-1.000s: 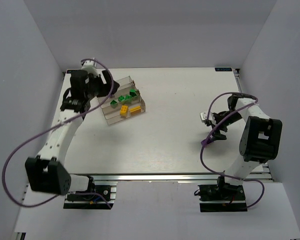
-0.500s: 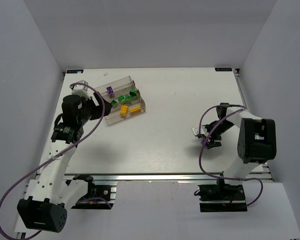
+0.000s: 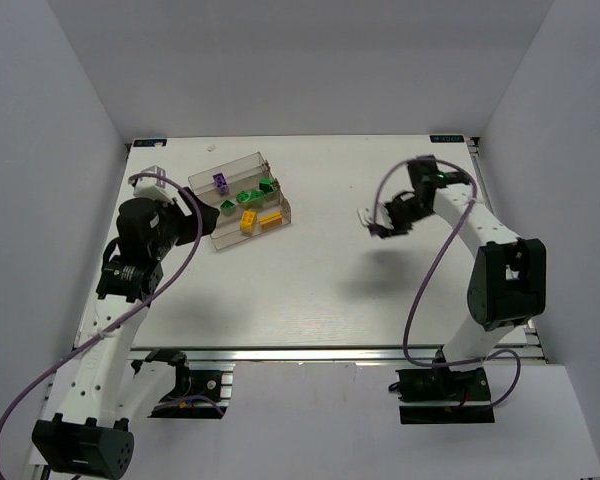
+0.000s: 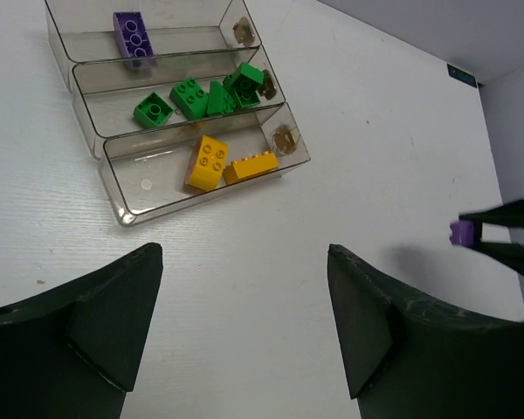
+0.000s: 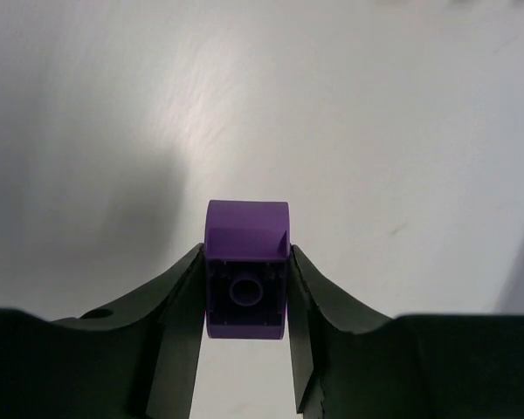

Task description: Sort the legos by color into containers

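Right wrist view: right gripper (image 5: 246,262) is pinched on a purple brick (image 5: 246,231), one finger on each side wall, hollow underside facing the camera. White table (image 5: 375,131) lies beyond it. In the top view its shadow falls apart from the fingers, so I judge the brick is lifted clear.

Left wrist view: left gripper (image 4: 244,253) is spread wide with nothing between its fingers, and hovers just short of the tray (image 4: 122,205).

Tray contents, going away from the left gripper:
- near compartment: two yellow bricks (image 4: 211,161)
- middle compartment: about four green bricks (image 4: 192,94)
- far compartment: one stored purple brick (image 4: 131,35)

Key relation, top view: the tray lies well to the left of the right gripper, across open table. Its long rows run slantwise. The yellow row faces the right gripper and the purple row sits on the far side. My judgement: the held brick must cross the yellow and green rows before release. The left arm is nearer the tray, but the right one holds the brick.
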